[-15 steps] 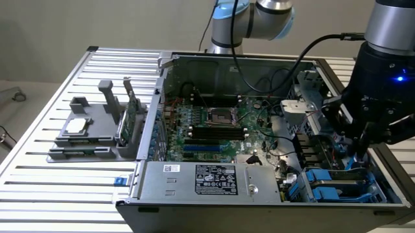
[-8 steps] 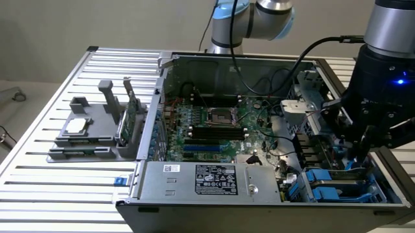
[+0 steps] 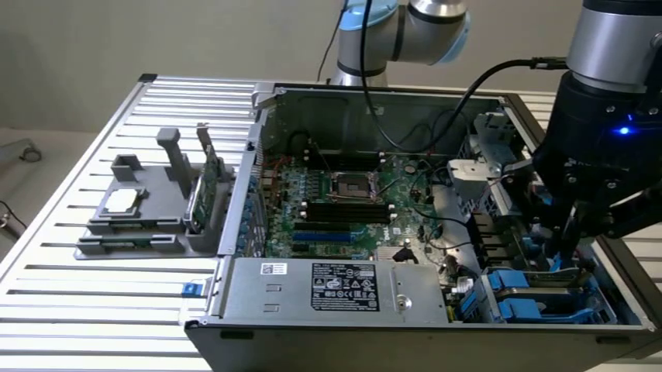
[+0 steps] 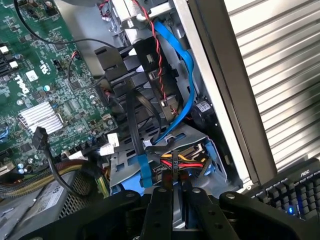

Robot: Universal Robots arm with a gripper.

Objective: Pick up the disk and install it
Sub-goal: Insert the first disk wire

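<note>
Disk [image 4: 200, 145] lies in its blue carrier inside the drive bay, at the corner of the computer case [image 3: 393, 93] — directly under my hand [image 3: 563, 244]. This hand is nearly closed.

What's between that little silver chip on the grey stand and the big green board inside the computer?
In the exterior view: a thin green circuit card standing on edge in the grey stand, then the computer case's metal side wall.
</note>
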